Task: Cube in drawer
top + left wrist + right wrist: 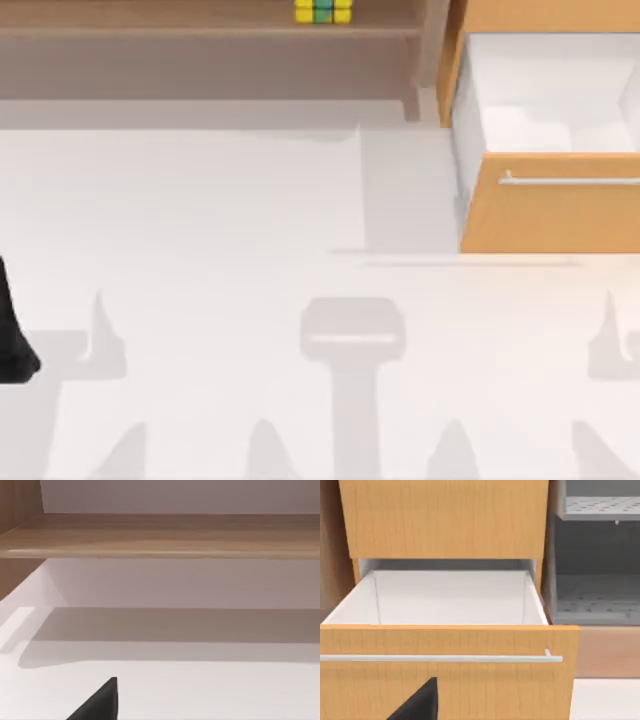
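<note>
Left gripper (100, 702) low over white table (200, 200), near left edge; fingers: cannot tell. Right gripper (420, 700) faces drawer (550, 205); cannot tell. Drawer pulled open, far right. Cube (323, 11) sits on brown shelf (150, 25), well apart from drawer.

left arm (14, 335): a dark part of it shows at the top view's left edge, near the front of the table, low and parked
left gripper (97, 702): in the left wrist view one dark, pointed fingertip rises from the lower edge, touching nothing; the rest of the gripper lies outside the picture
right gripper (417, 702): in the right wrist view one dark, pointed fingertip rises from the lower edge, touching nothing; the rest lies outside the picture
pose: both wrist cameras look level and forward
grip: neither fingertip holds anything
</note>
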